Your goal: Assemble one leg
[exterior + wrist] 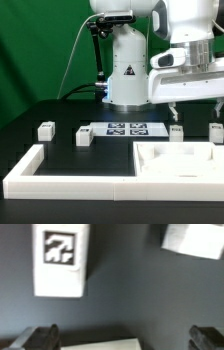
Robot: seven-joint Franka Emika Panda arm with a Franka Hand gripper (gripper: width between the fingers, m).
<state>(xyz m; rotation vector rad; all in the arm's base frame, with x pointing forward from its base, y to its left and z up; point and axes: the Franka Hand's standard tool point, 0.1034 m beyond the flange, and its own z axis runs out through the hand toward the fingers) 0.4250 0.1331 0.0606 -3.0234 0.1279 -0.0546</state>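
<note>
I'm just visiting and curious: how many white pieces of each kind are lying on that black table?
Small legs: 4
Tray-like part: 1
L-shaped border wall: 1
Marker board: 1
Total: 7

We log the arm standing upright and reaching forward, with the gripper pointing straight down. We note its fingers spread wide apart, tips level.

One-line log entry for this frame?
phase: pre-grasp hover | gripper: open, empty | leg: on table below, not grasped | tray part: untouched
</note>
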